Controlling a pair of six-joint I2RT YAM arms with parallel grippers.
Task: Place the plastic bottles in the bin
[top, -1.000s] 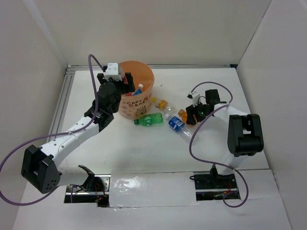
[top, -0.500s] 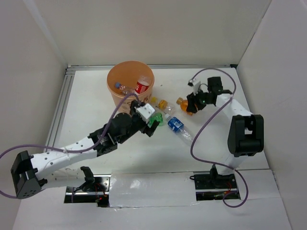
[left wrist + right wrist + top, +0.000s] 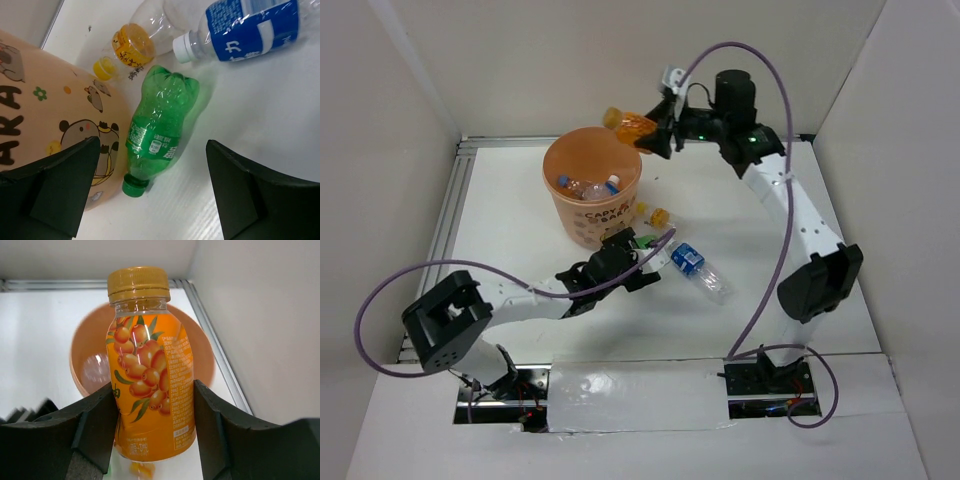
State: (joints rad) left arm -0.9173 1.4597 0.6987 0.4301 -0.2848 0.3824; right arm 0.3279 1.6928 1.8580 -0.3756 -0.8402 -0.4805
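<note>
The right gripper (image 3: pixel 657 130) is pressed onto an orange bottle (image 3: pixel 150 375), one finger (image 3: pixel 95 430) on each side of its body. The right arm (image 3: pixel 790 200) is stretched high and leftward along the far edge of the table (image 3: pixel 770 300). From above, the bottle's long axis is seen lying nearly level, its gold cap pointing left over the far right rim of the bin (image 3: pixel 565 160). Its label is printed with orange berries and green leaves; the small text cannot be read. The left gripper (image 3: pixel 153 142) is spread wide, its fingers (image 3: pixel 260 195) set on either side of a green bottle (image 3: pixel 162 115) without touching it. The left arm (image 3: pixel 520 300) is kept low, reaching from the near left corner toward the middle of the table. The green bottle lies on its side just beside the bin's base, cap toward the bin; its label writing is illegible. The letters "ARA" and cartoon animals are printed on the bin. Beyond lie a blue-labelled bottle (image 3: pixel 255 25) with white characters and a clear bottle (image 3: pixel 132 45) with an orange label.
</note>
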